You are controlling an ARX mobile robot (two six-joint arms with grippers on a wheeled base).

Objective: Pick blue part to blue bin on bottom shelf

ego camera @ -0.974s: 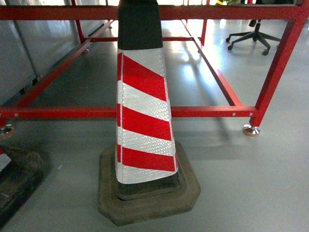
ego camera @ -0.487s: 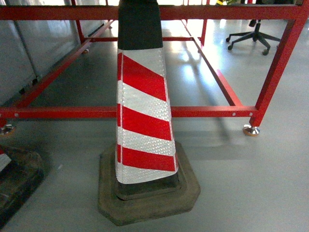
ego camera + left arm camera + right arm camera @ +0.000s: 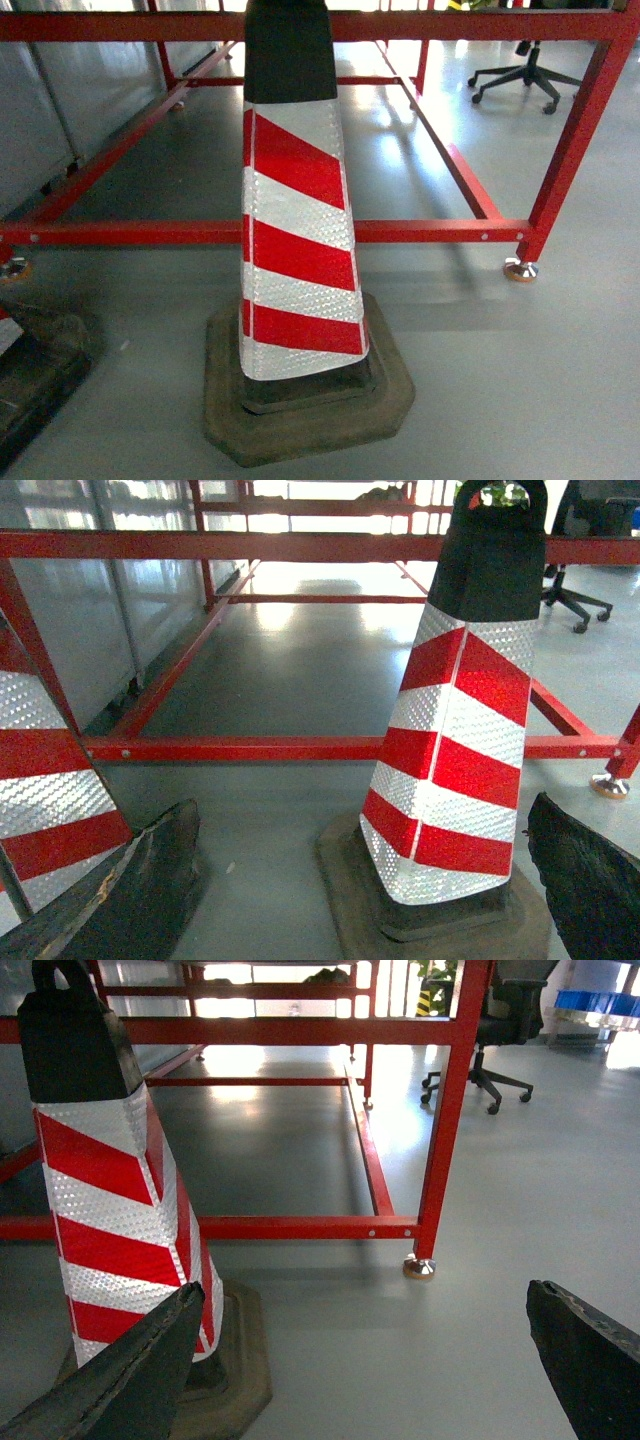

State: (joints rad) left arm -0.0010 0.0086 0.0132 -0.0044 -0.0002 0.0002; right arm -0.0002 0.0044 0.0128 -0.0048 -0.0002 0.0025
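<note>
No blue part, blue bin or bottom shelf appears close by in any of the three views. A traffic cone [image 3: 295, 240], banded red and white with a black top, stands upright on its dark rubber base [image 3: 310, 420] on the grey floor [image 3: 520, 380], directly ahead of the robot. Behind it runs a red steel frame [image 3: 430, 231] with a silver levelling foot [image 3: 520, 269]. The left gripper [image 3: 365, 900] is held low and roughly level, facing the cone, its two dark fingers [image 3: 130, 900] spread wide apart and holding nothing; a second striped cone [image 3: 40, 780] sits just beside its left finger. The right gripper [image 3: 360, 1380] is likewise low and level, fingers [image 3: 585, 1355] wide apart and empty. An office chair [image 3: 490, 1040] stands well beyond the frame.
</note>
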